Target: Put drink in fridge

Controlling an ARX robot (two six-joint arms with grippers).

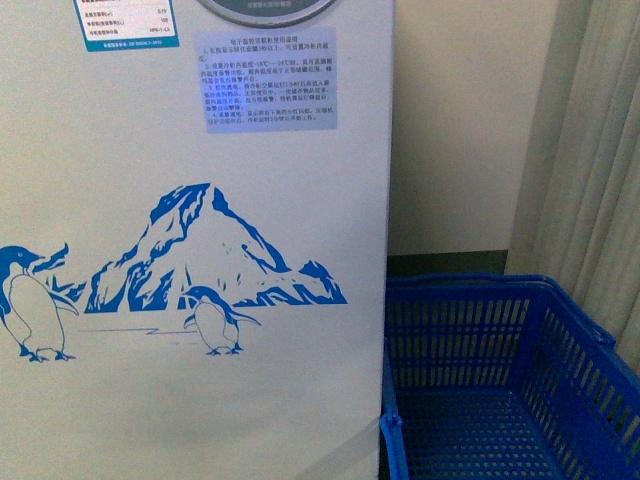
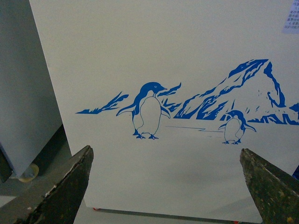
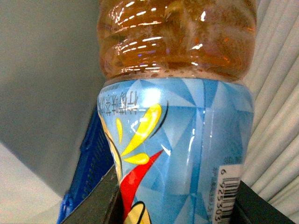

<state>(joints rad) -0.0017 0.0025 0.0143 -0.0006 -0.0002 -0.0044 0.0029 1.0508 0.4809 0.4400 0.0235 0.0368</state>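
The drink (image 3: 177,93) fills the right wrist view: a plastic bottle of reddish-amber liquid with a pale blue pictured label; its cap is out of view. My right gripper (image 3: 175,207) is shut on it, with a dark finger (image 3: 96,200) on each side of the label. The fridge (image 1: 200,400) is a white chest cooler with a blue penguin-and-mountain print; its front fills the left and middle of the front view, with the edge of the grey display (image 1: 265,8) at the top. My left gripper (image 2: 166,186) is open and empty, facing the fridge front (image 2: 163,46). Neither arm shows in the front view.
A blue slotted basket (image 1: 500,390) stands on the floor right of the fridge and also shows in the right wrist view (image 3: 88,154). A pale curtain (image 1: 590,150) hangs behind it. A grey cabinet (image 2: 23,93) stands left of the fridge. A red castor (image 2: 96,208) shows under the fridge.
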